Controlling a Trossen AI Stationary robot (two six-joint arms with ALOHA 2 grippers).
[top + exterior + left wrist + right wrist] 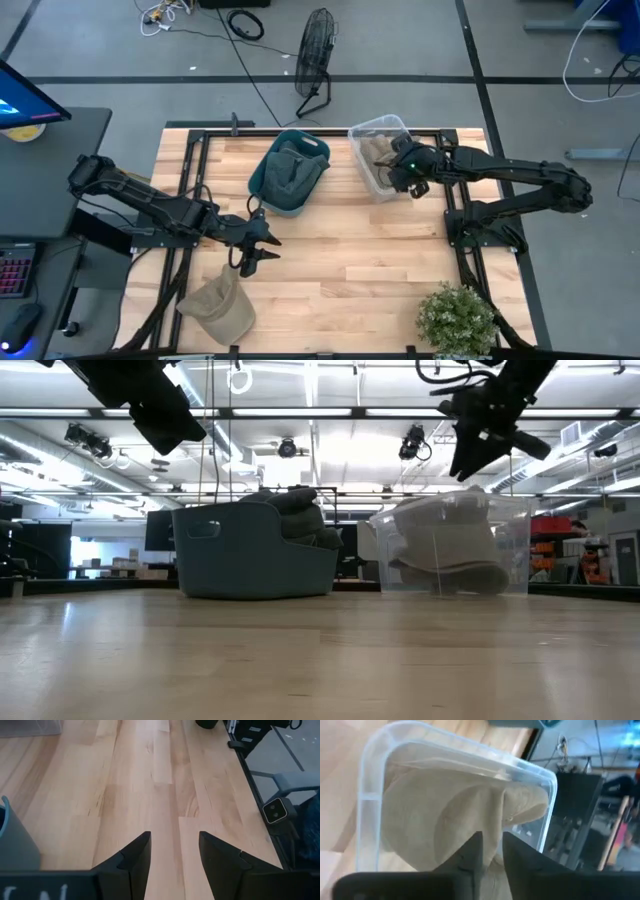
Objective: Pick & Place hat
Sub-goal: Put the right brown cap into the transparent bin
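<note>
High view: right pincer (404, 178) over clear bin (362, 132) at surface's (340, 260) far edge, fingers nearly closed, hovering just above tan hat (445, 815) lying inside bin, not gripping. Left pincer (262, 248) open above bare wood; second tan hat (220, 308) near it, front-left. Teal basket (262, 180) beside bin.

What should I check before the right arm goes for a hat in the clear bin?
1. Right tool over the clear bin: ok.
2. Right tool empty, fingers slightly apart: ok.
3. Beige hat in the bin, directly ahead of the tool: ok.
4. Left tool open, empty, away from the bin: ok.
5. Teal bin already holds a dark hat; room for more: cannot tell.
6. Tan hat lies loose on the table: not ok.
</note>
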